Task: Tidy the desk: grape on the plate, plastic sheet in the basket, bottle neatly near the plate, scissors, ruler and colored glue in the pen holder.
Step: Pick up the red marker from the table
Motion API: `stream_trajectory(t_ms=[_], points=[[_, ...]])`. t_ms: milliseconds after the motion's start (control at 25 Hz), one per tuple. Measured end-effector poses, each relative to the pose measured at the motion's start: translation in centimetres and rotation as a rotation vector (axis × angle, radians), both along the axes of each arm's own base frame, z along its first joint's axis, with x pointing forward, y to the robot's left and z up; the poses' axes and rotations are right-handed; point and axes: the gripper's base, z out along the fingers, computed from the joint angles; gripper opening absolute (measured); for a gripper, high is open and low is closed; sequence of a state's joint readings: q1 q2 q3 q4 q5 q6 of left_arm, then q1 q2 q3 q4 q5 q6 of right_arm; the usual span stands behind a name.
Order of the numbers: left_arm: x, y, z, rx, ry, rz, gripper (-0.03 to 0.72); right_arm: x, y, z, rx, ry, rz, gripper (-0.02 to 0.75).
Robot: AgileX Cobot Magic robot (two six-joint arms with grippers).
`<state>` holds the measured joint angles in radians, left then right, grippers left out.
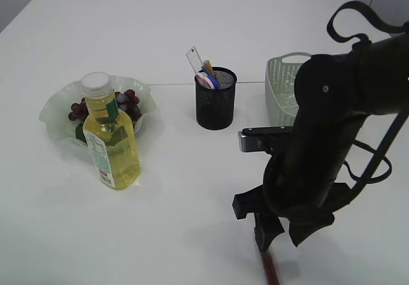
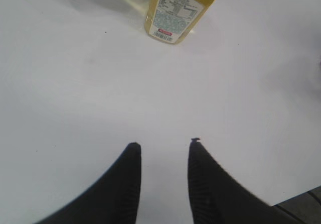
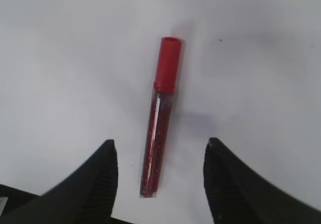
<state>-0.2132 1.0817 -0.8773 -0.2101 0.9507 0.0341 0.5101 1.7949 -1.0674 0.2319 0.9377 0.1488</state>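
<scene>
Right wrist view: red glitter glue tube (image 3: 160, 118) lies flat on the white desk (image 3: 261, 58), cap toward 12 o'clock, between the spread fingers of the right pincer (image 3: 159, 158), untouched. Left pincer (image 2: 164, 156) stands apart, empty, with the bottle (image 2: 178, 8) at its 12 o'clock. Exterior view: plate (image 1: 57, 115) with grapes (image 1: 128, 100) at 9 o'clock of the mesh pen holder (image 1: 215, 103); basket (image 1: 281, 90) at 3 o'clock.

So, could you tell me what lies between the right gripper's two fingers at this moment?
The red glitter glue tube lies on the white table between the open right gripper's fingers, untouched, as the right wrist view shows.
</scene>
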Motion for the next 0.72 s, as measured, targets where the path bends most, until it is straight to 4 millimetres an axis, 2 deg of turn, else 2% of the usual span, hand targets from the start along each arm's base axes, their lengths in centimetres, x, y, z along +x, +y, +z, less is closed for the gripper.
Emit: stream_trajectory(t_ms=[360, 720], points=[[0.0, 0.0, 0.0, -0.003, -0.003, 0.001, 0.241, -0.3, 0.8, -0.9, -0.005, -0.056, -0.096, 0.405], [0.2, 0.0, 0.1, -0.007, -0.019, 0.005, 0.241, 0.2, 1.0, -3.5, -0.042, -0.017, -0.12, 0.403]])
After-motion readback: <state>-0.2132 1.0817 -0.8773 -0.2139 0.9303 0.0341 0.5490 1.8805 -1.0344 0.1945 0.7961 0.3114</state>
